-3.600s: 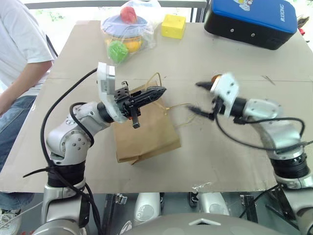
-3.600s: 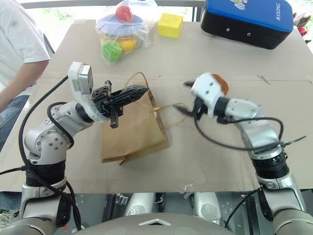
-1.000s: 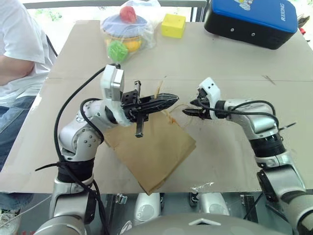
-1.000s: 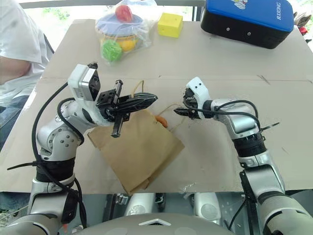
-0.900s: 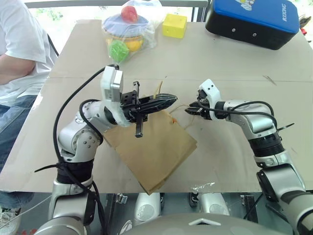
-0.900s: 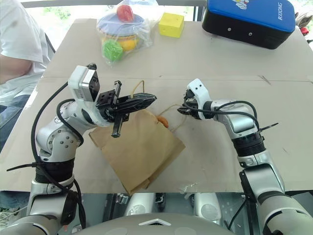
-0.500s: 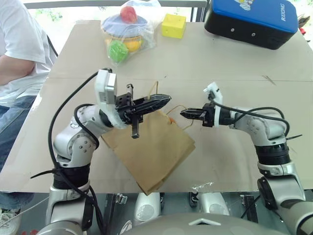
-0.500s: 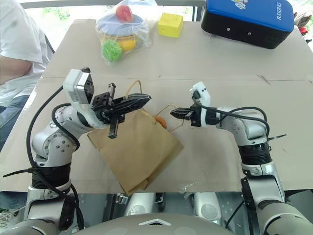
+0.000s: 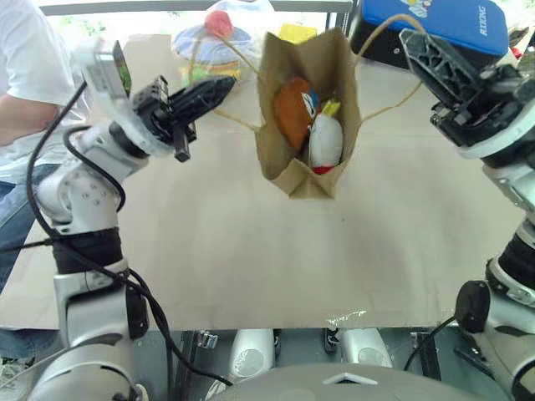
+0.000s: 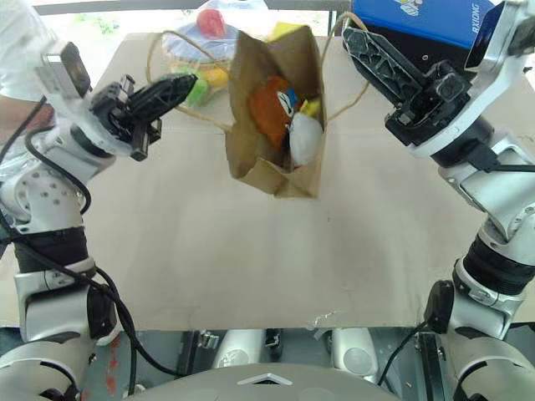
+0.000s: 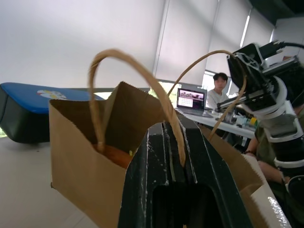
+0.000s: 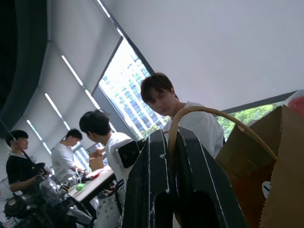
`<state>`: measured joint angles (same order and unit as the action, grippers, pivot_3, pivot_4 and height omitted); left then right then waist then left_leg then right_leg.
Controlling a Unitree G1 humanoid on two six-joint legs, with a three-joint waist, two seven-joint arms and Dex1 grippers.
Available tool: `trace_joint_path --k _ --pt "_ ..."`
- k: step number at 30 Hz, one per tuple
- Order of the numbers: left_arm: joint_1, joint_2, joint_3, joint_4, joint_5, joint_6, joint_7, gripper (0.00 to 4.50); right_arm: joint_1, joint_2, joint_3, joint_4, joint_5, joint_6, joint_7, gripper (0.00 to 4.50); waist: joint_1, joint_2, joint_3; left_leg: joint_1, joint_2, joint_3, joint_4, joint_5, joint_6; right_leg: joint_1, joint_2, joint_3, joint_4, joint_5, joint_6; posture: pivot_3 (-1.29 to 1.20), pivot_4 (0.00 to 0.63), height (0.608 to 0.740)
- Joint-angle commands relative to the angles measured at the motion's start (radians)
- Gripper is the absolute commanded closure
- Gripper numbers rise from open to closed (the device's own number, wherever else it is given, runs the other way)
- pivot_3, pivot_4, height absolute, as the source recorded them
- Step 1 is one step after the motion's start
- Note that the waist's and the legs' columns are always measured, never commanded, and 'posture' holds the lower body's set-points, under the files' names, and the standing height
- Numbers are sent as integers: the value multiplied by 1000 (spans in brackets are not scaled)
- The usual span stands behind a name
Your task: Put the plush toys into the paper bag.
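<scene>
Toys (image 9: 305,125) are both inside the bag (image 9: 288,167) now: I can see the brown-orange one and, touching it, the white rocket with its red nose, sitting low in the open mouth. Half a second ago the bag lay flat and crumpled on the table (image 9: 251,251) with only a scrap of orange peeking at its lip; now it hangs upright between my two arms, mouth spread wide toward the head camera, its base apparently just off the table, though I cannot be sure.

My left gripper (image 9: 216,88) has its fingers fully closed on one loop handle (image 11: 142,85), which runs between them in the left wrist view. My right gripper (image 10: 359,42) has come up fast and its fingers are likewise pinched shut on the other handle (image 12: 209,118). Both handles bow loosely outward.

I read this as the task essentially done, with the lift confirming the toys are held by the bag.

Behind it sit the plastic-wrapped toys (image 9: 213,38), a yellow cube (image 9: 297,32) and a blue case (image 9: 451,29); a person in a white shirt (image 9: 29,75) sits at the table's left.
</scene>
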<state>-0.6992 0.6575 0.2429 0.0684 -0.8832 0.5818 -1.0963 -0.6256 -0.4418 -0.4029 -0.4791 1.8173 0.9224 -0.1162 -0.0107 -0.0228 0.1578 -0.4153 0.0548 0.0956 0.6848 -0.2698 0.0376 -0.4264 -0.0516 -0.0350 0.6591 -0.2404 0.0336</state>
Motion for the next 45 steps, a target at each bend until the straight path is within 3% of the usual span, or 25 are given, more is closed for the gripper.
trace_joint_path --k 1,5,10,13,16,18,20,22,23,24,25,26,28,30,32,36,39,45 --pt "-88 5 -68 80 99 -37 -31 4500 7 -34 51 -58 48 -88 -74 4471 1 0 0 0 0 0 0 0 0 0 0 0 0 0 0 0 150 740" --pt "-190 17 -132 227 238 -131 -69 4500 21 -118 110 -89 20 -100 -108 4471 1 0 0 -1 0 0 0 0 0 0 0 1 -1 0 0 0 150 740" --pt "-232 18 -239 395 448 -398 -184 4500 137 -216 195 -159 -31 -64 -70 4471 1 0 0 -1 0 1 -2 0 1 -1 0 1 -2 0 0 0 150 740" --pt "-270 -15 -258 473 490 -484 -231 4500 188 -296 234 -213 -146 -36 -5 4471 6 -1 0 -2 1 2 -1 -1 1 -2 0 1 -2 0 0 0 150 740" --pt "-311 -36 -259 544 518 -527 -270 4500 192 -326 241 -213 -134 -56 15 4471 9 -1 0 -5 0 2 1 -2 3 -4 0 2 -2 0 0 0 150 740" --pt "-321 -46 -260 568 530 -545 -296 4500 202 -368 251 -218 -235 -41 56 4471 10 -1 0 -5 0 2 1 -2 4 -4 0 2 -2 0 0 0 150 740" --pt "-313 -54 -248 547 510 -511 -312 4500 237 -397 230 -235 -285 -46 126 3931 11 -1 0 -5 0 2 1 -3 5 -4 0 2 -2 0 0 0 150 740" --pt "-288 -46 -238 487 468 -428 -347 3766 270 -427 174 -258 -272 -64 168 3134 14 -1 0 -5 0 1 1 -3 6 -4 0 1 -2 0 0 0 150 740" --pt "-272 -39 -233 455 451 -392 -361 3684 286 -452 141 -271 -275 -65 191 2939 16 -1 0 -5 0 1 1 -3 6 -4 0 1 -2 0 0 0 150 740" --pt "-258 -34 -218 428 431 -351 -351 3159 308 -478 95 -281 -261 -64 209 2361 16 -1 0 -6 1 1 1 -3 5 -5 0 2 -2 0 0 0 150 740" --pt "-243 -25 -201 401 411 -310 -342 2979 335 -507 43 -286 -242 -57 229 2213 16 -1 0 -6 1 1 1 -2 3 -5 0 2 -2 0 0 0 150 740" --pt "-228 -17 -186 377 392 -271 -336 2499 367 -535 -5 -293 -221 -47 256 1763 19 -1 0 -6 1 1 2 -1 2 -5 0 2 -2 0 0 0 150 740" --pt "-185 21 -154 311 330 -147 -343 1978 463 -604 -141 -309 -175 1 351 1763 22 -1 0 -7 2 0 2 -1 2 -6 0 1 -2 0 0 0 150 740" --pt "-138 67 -129 258 277 -45 -364 897 545 -646 -264 -299 -140 37 412 1763 19 -2 -1 -7 2 0 1 -1 2 -6 0 2 -2 0 0 0 150 740" --pt "-78 110 -108 202 234 36 -371 135 618 -670 -373 -295 -144 69 475 1763 22 -2 -1 -5 3 1 1 -1 2 -5 1 2 -1 0 1 0 150 740" --pt "126 182 -61 47 150 145 -391 56 740 -675 -571 -258 -145 117 560 1763 19 -2 -1 0 3 2 0 -1 2 -1 0 4 -2 -1 1 0 150 740" --pt "224 172 -44 -90 104 178 -345 56 772 -658 -612 -223 -55 76 535 1763 28 -3 -1 0 3 -1 1 -3 6 1 -2 3 -1 -1 2 0 150 740" --pt "332 139 -40 -247 67 179 -260 56 870 -639 -717 -207 -114 113 629 1763 29 -3 -1 2 1 -6 3 -4 6 7 -4 1 -3 -1 2 0 150 740"
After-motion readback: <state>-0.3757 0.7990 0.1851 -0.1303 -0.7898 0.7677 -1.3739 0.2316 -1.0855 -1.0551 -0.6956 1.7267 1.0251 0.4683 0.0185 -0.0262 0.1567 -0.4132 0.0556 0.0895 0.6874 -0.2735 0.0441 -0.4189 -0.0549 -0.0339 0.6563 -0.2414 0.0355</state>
